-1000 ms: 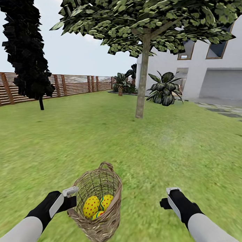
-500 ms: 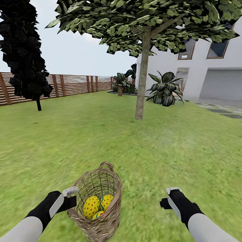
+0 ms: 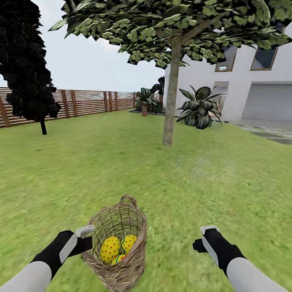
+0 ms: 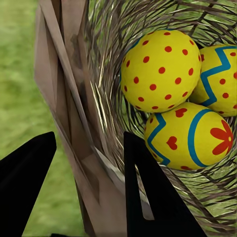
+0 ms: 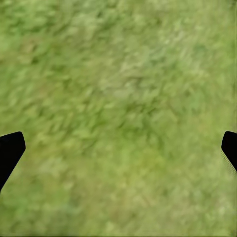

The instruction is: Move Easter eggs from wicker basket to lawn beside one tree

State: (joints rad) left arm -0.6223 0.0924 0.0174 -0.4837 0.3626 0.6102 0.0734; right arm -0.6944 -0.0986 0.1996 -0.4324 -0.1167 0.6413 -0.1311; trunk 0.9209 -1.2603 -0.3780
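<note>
My left claw (image 3: 86,238) held the wicker basket (image 3: 117,242) by its rim. One finger was outside the woven wall and one finger (image 4: 148,197) was inside, so the claw was closed tight on the side of the basket. The basket hung up off the lawn (image 3: 120,170), down low in front of me and a bit to my left. It was tipped, so its long way leaned and its open mouth faced up and a little toward me. A small loop handle (image 3: 128,199) stuck up at the far rim. All three Easter eggs (image 4: 177,98) lay at the bottom, bunched up and touching. One had only red dots, one had a blue zigzag, and one had red hearts with blue lines. That last egg (image 4: 190,136) lay on its side. My right claw (image 3: 204,236) hung over bare grass with nothing in it, and its two fingers were spread wide apart. The tree (image 3: 171,88) stood straight up ahead of me, well apart from the basket. Behind it were a white house (image 3: 266,83) and a brown fence (image 3: 88,102).
</note>
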